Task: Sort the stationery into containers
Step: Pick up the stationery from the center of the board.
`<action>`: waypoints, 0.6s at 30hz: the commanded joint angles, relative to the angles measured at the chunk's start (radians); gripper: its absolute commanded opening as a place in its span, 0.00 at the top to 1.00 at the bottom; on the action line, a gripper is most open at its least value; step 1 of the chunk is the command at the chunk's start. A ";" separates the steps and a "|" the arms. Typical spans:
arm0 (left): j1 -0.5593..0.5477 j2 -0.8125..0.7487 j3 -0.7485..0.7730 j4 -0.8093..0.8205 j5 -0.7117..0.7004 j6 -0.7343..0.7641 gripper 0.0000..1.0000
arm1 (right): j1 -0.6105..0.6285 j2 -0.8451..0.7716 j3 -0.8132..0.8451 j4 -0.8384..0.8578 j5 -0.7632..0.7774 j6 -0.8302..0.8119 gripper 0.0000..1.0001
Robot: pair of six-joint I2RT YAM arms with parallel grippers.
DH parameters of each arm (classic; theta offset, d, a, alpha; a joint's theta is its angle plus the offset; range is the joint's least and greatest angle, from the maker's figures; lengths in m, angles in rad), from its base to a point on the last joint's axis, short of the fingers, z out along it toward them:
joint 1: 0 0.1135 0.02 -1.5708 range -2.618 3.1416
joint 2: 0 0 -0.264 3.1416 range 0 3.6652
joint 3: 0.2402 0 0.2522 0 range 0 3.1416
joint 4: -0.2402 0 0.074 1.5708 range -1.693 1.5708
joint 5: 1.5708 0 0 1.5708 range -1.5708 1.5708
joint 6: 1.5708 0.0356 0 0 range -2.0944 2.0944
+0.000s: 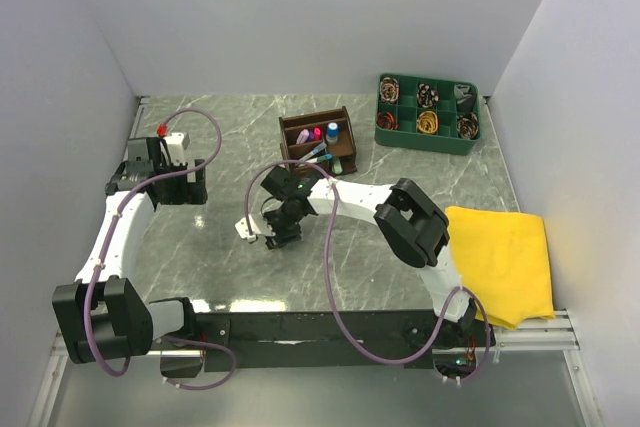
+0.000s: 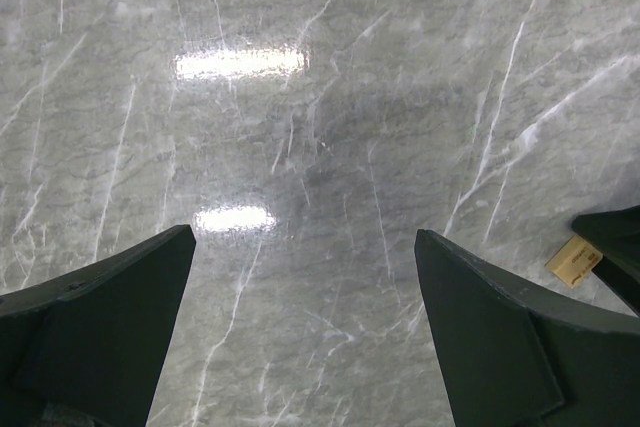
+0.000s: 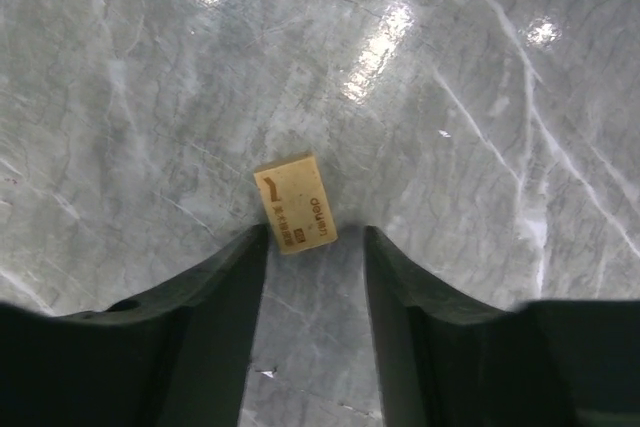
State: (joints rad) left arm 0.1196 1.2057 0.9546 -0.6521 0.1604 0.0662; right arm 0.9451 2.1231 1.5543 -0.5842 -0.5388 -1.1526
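Observation:
A tan eraser point(image 3: 295, 204) with printed lettering lies flat on the marble table. My right gripper point(image 3: 315, 237) is open and points down over it; its fingertips point(image 3: 255, 247) straddle the eraser's near end, the left one at its corner. In the top view this gripper point(image 1: 283, 239) hides the eraser. The dark brown organiser point(image 1: 296, 127) stands behind it and holds pink, blue and teal markers point(image 1: 320, 134) and pens. My left gripper point(image 2: 302, 237) is open and empty over bare table at the left point(image 1: 185, 185). The eraser also shows at the left wrist view's right edge point(image 2: 572, 259).
A green tray point(image 1: 400, 137) of coiled cables stands at the back right. A yellow cloth point(image 1: 505, 257) lies at the right edge. White walls close in the table on the left, back and right.

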 commanded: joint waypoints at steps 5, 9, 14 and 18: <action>0.005 -0.012 -0.013 0.032 0.016 -0.006 0.00 | 0.017 -0.008 0.007 -0.039 0.017 -0.070 0.52; 0.005 -0.014 -0.014 0.037 0.014 -0.009 0.00 | 0.023 -0.011 -0.002 -0.037 0.025 -0.078 0.55; 0.006 -0.020 -0.022 0.040 0.014 -0.011 0.01 | 0.027 -0.002 0.012 -0.054 0.030 -0.084 0.59; 0.006 -0.023 -0.025 0.043 0.019 -0.009 0.01 | 0.029 0.017 0.036 -0.080 0.031 -0.085 0.71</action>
State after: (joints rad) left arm 0.1211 1.2060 0.9352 -0.6380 0.1604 0.0635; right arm 0.9615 2.1231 1.5578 -0.6163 -0.5301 -1.2217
